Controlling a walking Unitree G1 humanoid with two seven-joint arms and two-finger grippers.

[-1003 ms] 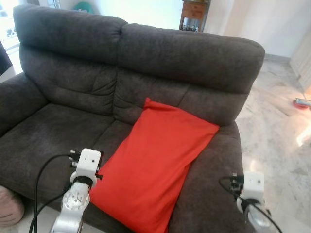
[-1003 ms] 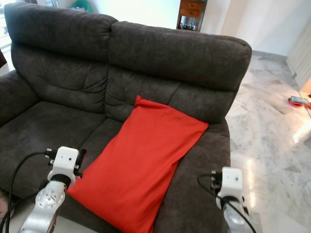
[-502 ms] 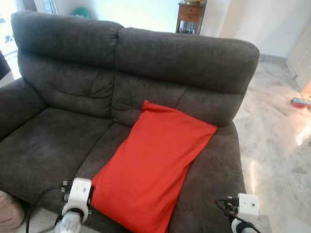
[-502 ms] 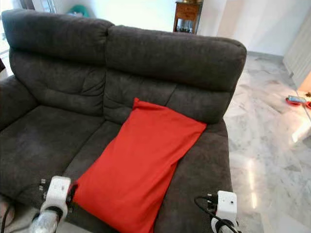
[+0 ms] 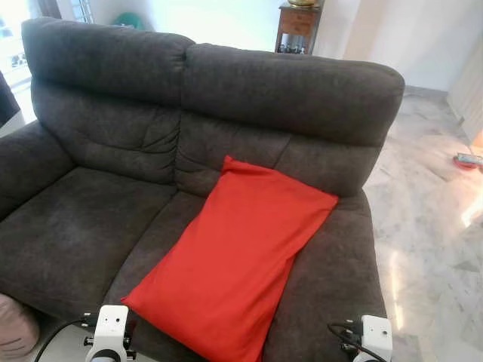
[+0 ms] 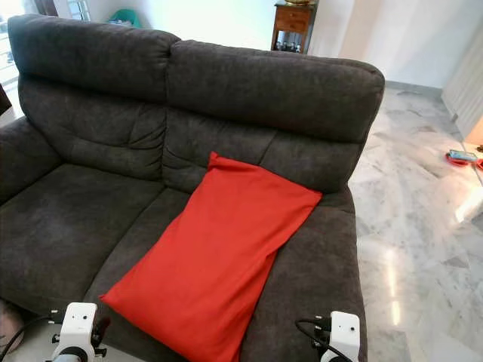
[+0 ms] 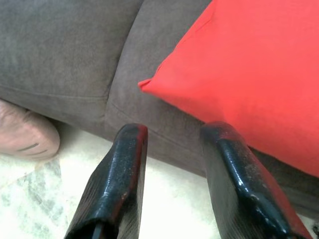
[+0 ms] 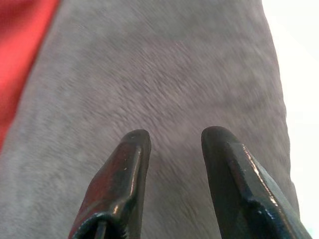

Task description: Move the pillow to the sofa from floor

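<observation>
- Pillow (image 5: 240,268) lies on the sofa (image 5: 98,219) right seat, top corner leaning on the backrest, bottom corner just over the front edge.
- Step looks like retreat: pull both arms straight back, clear of that overhanging corner so it doesn't drag off.
- Left pincer (image 7: 172,137): fingers apart, empty, just short of the pillow corner.
- Right pincer (image 8: 172,142): fingers apart, empty, over the sofa fabric.
- Pillow: red, plain, rectangular, soft, lightly creased.

The pink thing (image 5: 15,326) by the sofa (image 5: 113,98), perhaps a cushion, is cut off at the edge
</observation>
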